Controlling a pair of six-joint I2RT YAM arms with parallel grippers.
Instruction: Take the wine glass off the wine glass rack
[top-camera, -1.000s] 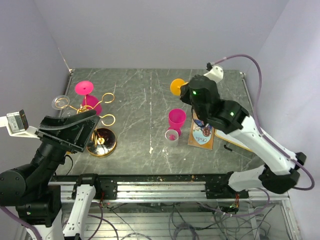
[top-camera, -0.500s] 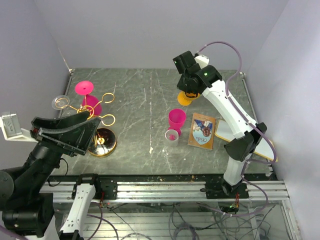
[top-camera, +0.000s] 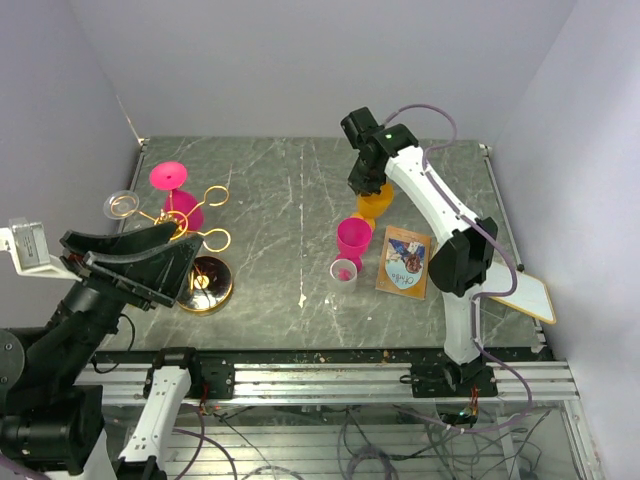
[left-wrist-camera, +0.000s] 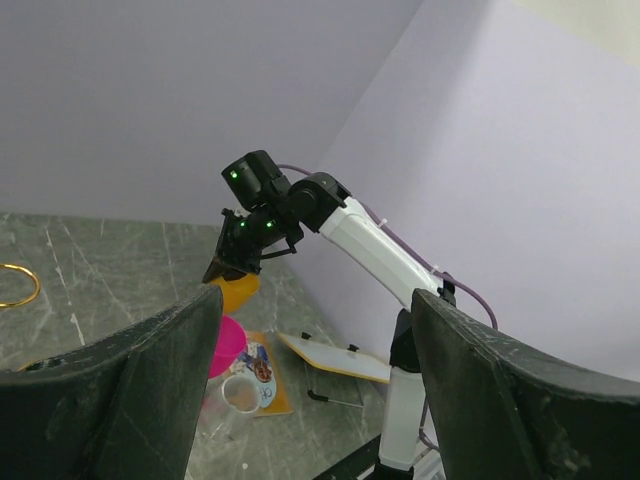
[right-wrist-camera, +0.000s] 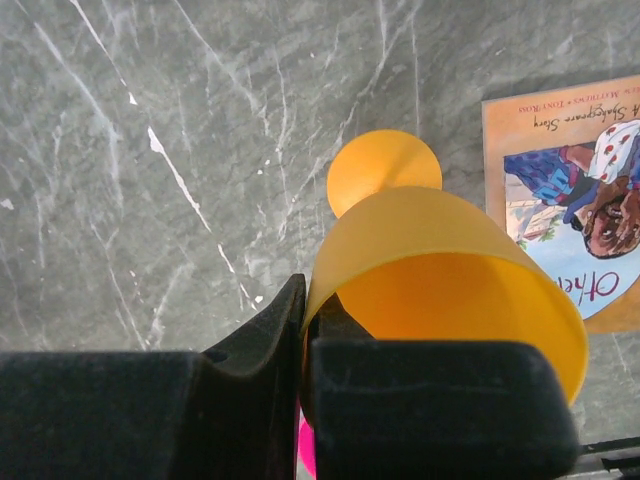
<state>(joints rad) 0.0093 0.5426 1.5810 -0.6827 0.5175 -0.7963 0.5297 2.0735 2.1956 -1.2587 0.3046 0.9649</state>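
Note:
The gold wine glass rack (top-camera: 203, 285) stands at the left of the table, and one of its loops (left-wrist-camera: 15, 285) shows at the edge of the left wrist view. A pink wine glass (top-camera: 175, 190) hangs upside down on its arms, with a clear glass (top-camera: 122, 205) at the far left arm. My left gripper (top-camera: 180, 262) (left-wrist-camera: 315, 380) hovers open and empty over the rack's near side. An orange wine glass (top-camera: 376, 203) (right-wrist-camera: 440, 260) (left-wrist-camera: 238, 290) hangs above the table, pinched at its rim by my right gripper (top-camera: 368, 180) (right-wrist-camera: 308, 310), which is shut on it.
A pink cup (top-camera: 353, 240) (left-wrist-camera: 225, 345) stands just in front of the orange glass, with a small clear cup (top-camera: 343, 273) beside it. A picture book (top-camera: 405, 262) (right-wrist-camera: 575, 200) lies to their right. A clipboard (top-camera: 525, 295) sits at the right edge.
My right arm has come down, carrying the orange glass a little nearer and lower, close behind the pink cup. My left gripper has shifted slightly and stays open.

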